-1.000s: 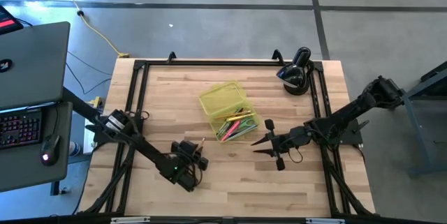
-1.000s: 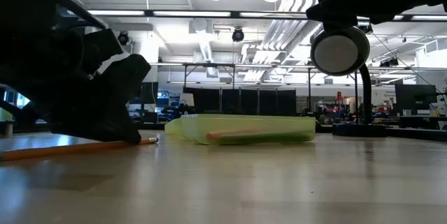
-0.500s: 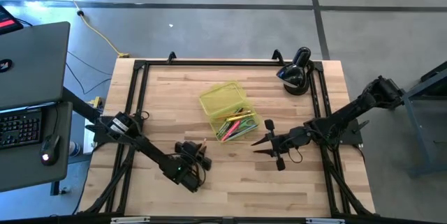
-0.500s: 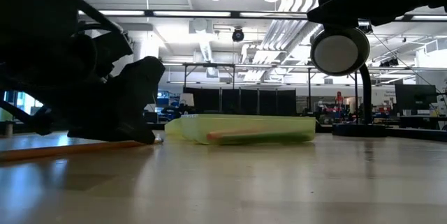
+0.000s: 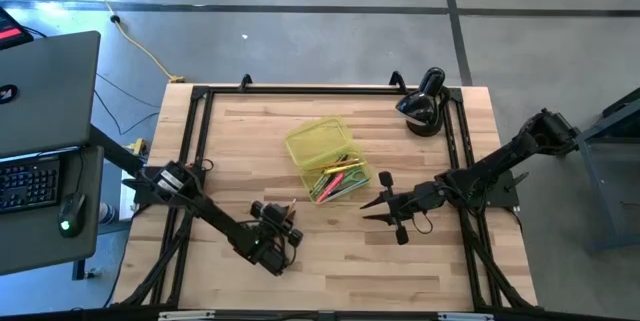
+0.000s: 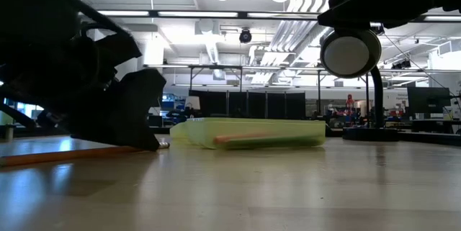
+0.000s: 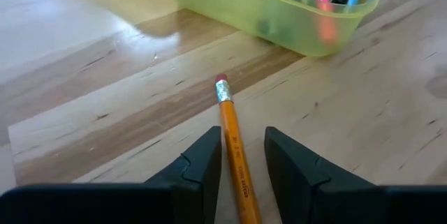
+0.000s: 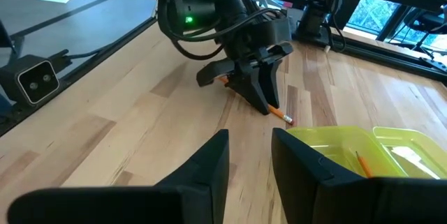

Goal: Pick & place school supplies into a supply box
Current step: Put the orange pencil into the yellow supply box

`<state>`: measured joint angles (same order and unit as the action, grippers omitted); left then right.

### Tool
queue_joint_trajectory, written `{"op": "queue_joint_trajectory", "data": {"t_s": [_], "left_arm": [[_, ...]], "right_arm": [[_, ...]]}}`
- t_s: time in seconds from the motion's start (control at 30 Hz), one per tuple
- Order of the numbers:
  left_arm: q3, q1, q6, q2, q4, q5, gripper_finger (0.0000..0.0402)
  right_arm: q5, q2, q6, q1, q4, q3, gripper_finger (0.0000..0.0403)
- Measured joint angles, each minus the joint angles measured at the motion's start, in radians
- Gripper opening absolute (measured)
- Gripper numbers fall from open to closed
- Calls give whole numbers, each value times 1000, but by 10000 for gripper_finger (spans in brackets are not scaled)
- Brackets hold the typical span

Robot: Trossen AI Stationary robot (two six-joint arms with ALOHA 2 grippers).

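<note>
We see the left gripper (image 7: 237,155) parted astride a yellow wooden pencil (image 7: 235,158), at seven o'clock from the translucent yellow-green plastic box (image 5: 325,158). Closing off-centre, it probably rolls away; the right gripper (image 8: 249,155) waits released.

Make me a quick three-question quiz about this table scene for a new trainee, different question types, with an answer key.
1. True or false: the orange pencil already lies inside the supply box.
2. Which gripper straddles the pencil? A) left gripper B) right gripper
3. Fill in: the pencil's pink eraser end points toward the ____.

Key:
1. False; it lies on the table, short of the box.
2. A; its fingers are either side of the pencil, with gaps showing.
3. Supply box.
</note>
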<state>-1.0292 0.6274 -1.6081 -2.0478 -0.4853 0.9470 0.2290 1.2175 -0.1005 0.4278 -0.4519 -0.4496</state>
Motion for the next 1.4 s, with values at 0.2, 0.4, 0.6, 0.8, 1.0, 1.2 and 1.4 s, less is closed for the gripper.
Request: {"op": "queue_joint_trajectory", "data": {"t_s": [0.2,0.4,0.6,0.8,1.0,1.2,1.4], "left_arm": [[-1,6,-48,-89,30,101,143],[-2,8,-108,-132,52,162,143],[0,9,-101,-133,74,171,143],[1,9,-99,-133,75,171,141],[3,8,-138,-129,57,179,77],[2,7,-199,-98,18,130,28],[-47,2,-202,-21,-132,91,28]], "right_arm": [[0,0,0,0,0,0,87],[0,0,0,0,10,0,87],[0,0,0,0,16,0,87],[0,0,20,0,22,0,87],[-3,0,25,0,23,0,87],[-6,0,27,0,30,0,87],[-61,0,53,0,52,0,87]]}}
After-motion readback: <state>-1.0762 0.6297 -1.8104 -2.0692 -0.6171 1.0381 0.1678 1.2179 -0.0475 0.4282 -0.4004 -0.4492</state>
